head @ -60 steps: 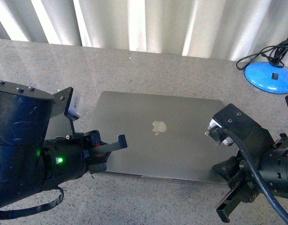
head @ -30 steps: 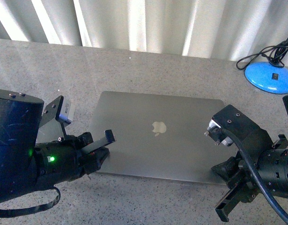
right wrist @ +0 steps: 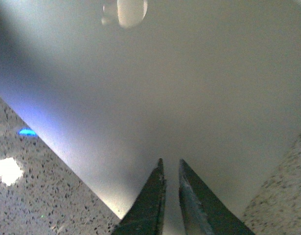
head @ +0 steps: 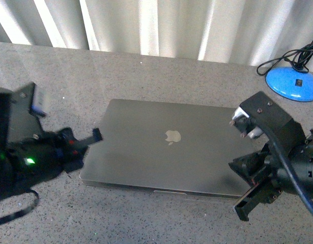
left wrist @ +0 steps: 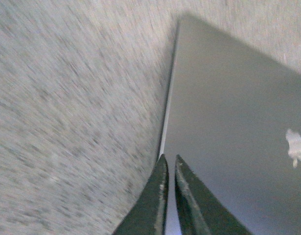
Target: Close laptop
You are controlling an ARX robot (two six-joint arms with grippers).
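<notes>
Front view: the laptop (head: 164, 147) lies shut and flat on the speckled grey table (head: 146, 76), apple logo up, between my two arms. My left gripper (head: 92, 137) sits at the lid's left edge; my right gripper (head: 250, 195) hangs over the near right corner. A blue lamp base (head: 292, 84) with a black cable stands at the far right, well apart from the laptop. Left wrist view: my left gripper (left wrist: 168, 169) has its jaws nearly pressed together, holding nothing, tips over the lid's edge; the picture is blurred. Right wrist view: my right gripper (right wrist: 171, 172) shows jaws almost together, empty, above the grey lid.
</notes>
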